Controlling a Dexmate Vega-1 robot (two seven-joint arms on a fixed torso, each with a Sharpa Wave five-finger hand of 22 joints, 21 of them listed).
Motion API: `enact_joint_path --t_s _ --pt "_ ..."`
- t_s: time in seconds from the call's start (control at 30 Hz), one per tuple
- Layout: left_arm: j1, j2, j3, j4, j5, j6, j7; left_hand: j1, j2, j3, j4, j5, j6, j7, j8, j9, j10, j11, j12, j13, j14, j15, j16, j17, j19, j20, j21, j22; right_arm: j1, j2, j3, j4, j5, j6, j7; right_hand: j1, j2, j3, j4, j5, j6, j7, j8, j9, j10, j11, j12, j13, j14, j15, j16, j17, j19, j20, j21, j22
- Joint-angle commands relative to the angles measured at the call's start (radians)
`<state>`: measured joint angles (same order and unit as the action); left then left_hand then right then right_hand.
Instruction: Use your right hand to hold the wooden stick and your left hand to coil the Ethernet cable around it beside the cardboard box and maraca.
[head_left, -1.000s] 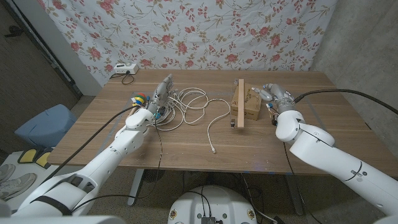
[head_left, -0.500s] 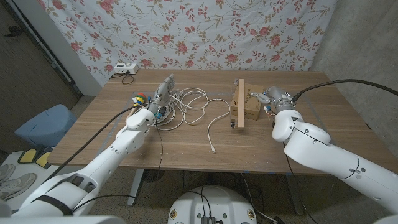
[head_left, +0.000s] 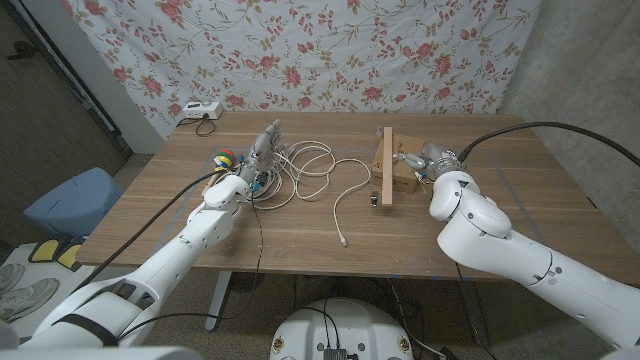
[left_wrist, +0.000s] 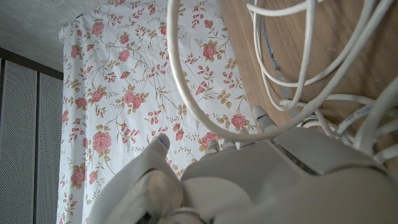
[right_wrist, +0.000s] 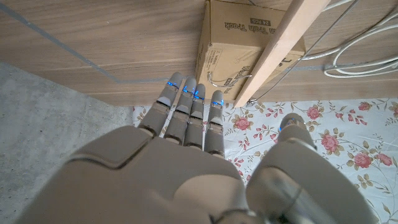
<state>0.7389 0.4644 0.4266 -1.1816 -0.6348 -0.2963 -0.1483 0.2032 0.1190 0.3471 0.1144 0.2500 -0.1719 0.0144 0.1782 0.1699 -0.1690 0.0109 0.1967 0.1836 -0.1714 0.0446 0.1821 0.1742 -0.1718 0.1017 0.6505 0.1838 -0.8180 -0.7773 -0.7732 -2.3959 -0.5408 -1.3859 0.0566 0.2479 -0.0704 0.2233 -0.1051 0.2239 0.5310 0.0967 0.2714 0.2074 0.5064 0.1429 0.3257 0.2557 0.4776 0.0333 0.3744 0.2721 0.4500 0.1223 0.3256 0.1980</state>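
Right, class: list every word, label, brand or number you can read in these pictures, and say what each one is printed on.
"Train Track" as far as it can be made out: dark print on the side of the cardboard box, right wrist view; the letters are small, so the reading is unsure.
Smaller print lines under it on the box: too small to read.
In the head view the box's print is too blurred to read.

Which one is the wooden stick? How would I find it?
Look at the wooden table, on the robot's right side, by the small cardboard box. The wooden stick rests against that box: one long, straight, pale plank, unlike the curly white cable.
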Motion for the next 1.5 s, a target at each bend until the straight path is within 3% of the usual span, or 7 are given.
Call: enact_joint_path --t_s 0.03,0.47,0.57,0.73,0.83,1.03,1.5 --pt "-0.004 -0.002 0.0 0.01 -0.001 -0.006 -0.006 -0.002 -0.005 -0.003 -0.003 0.005 -0.055 -0.001 0.002 0.002 -0.066 0.008 0.005 0.004 -0.074 0.004 0.004 0.003 -0.071 0.007 -0.003 0.002 0.061 0.107 -0.055 0.137 -0.937 0.02 1.091 -0.01 -0.003 -0.01 0.003 0.007 0.015 -0.002 0.008 0.003 0.017 0.002 0.008 0.005 0.016 0.001 0.008 0.006 0.014 -0.001 0.007 0.002" --pt "-0.016 -0.001 0.0 0.027 -0.004 -0.004 -0.022 -0.003 -0.005 -0.005 -0.004 0.006 -0.056 0.0 0.001 0.002 -0.067 0.01 0.005 0.004 -0.074 0.004 0.005 0.003 -0.07 0.006 -0.006 0.002 -0.106 0.414 0.202 0.201 -1.261 0.415 1.321 -0.013 -0.014 -0.037 0.006 0.037 0.136 0.003 0.048 0.013 0.155 0.0 0.068 0.021 0.171 -0.019 0.064 0.025 0.073 -0.005 0.029 0.003" --pt "-0.021 -0.004 0.0 0.038 -0.005 -0.01 -0.029 -0.003 -0.005 -0.005 -0.004 0.007 -0.056 0.0 0.001 0.002 -0.067 0.011 0.006 0.004 -0.074 0.004 0.005 0.003 -0.071 0.005 -0.007 0.002 -0.156 0.525 0.279 0.202 -1.314 0.553 1.321 -0.007 -0.015 -0.038 0.003 0.041 0.149 0.003 0.053 0.015 0.164 0.004 0.073 0.023 0.183 -0.017 0.068 0.027 0.083 -0.007 0.033 0.003" --pt "-0.031 -0.007 0.0 0.057 -0.008 -0.021 -0.049 -0.004 -0.006 -0.006 -0.004 0.007 -0.057 -0.001 0.001 0.002 -0.067 0.01 0.006 0.005 -0.074 0.003 0.005 0.003 -0.071 0.005 -0.008 0.002 -0.24 0.824 0.437 0.219 -1.478 0.868 1.321 0.017 -0.018 -0.038 -0.009 0.05 0.136 0.002 0.044 0.013 0.139 -0.004 0.064 0.026 0.171 -0.014 0.062 0.031 0.089 -0.009 0.035 0.003" --pt "-0.041 -0.009 0.002 0.076 -0.008 -0.033 -0.073 -0.004 -0.006 -0.006 -0.005 0.007 -0.057 -0.002 0.001 0.002 -0.067 0.007 0.006 0.005 -0.074 0.003 0.005 0.003 -0.071 0.003 -0.009 0.002 -0.249 0.893 0.459 0.24 -1.556 0.921 1.321 0.05 -0.015 -0.037 -0.02 0.066 0.075 0.004 0.011 0.01 0.071 -0.008 0.036 0.031 0.118 -0.021 0.038 0.035 0.09 -0.011 0.036 0.003" --pt "-0.056 -0.012 0.004 0.104 -0.013 -0.041 -0.104 -0.005 -0.01 -0.009 -0.006 0.007 -0.061 -0.004 0.0 0.002 -0.073 0.01 0.004 0.005 -0.077 0.001 0.003 0.003 -0.075 0.002 -0.014 0.002 -0.249 0.898 0.446 0.266 -1.64 0.881 1.321 0.108 -0.013 -0.041 -0.033 0.09 -0.074 0.017 -0.053 0.016 -0.068 -0.008 -0.021 0.038 0.04 -0.033 -0.002 0.041 0.116 -0.018 0.047 0.005" --pt "-0.068 -0.012 0.001 0.14 -0.02 -0.052 -0.14 -0.008 -0.017 -0.015 -0.008 0.007 -0.066 -0.006 0.0 0.002 -0.08 0.009 0.002 0.005 -0.083 0.0 0.002 0.003 -0.081 0.003 -0.021 0.002 -0.222 0.865 0.414 0.32 -1.62 0.823 1.315 0.092 -0.011 -0.057 -0.016 0.095 -0.068 0.023 -0.049 0.02 -0.059 -0.006 -0.017 0.042 0.066 -0.031 0.006 0.05 0.142 -0.007 0.058 0.006"
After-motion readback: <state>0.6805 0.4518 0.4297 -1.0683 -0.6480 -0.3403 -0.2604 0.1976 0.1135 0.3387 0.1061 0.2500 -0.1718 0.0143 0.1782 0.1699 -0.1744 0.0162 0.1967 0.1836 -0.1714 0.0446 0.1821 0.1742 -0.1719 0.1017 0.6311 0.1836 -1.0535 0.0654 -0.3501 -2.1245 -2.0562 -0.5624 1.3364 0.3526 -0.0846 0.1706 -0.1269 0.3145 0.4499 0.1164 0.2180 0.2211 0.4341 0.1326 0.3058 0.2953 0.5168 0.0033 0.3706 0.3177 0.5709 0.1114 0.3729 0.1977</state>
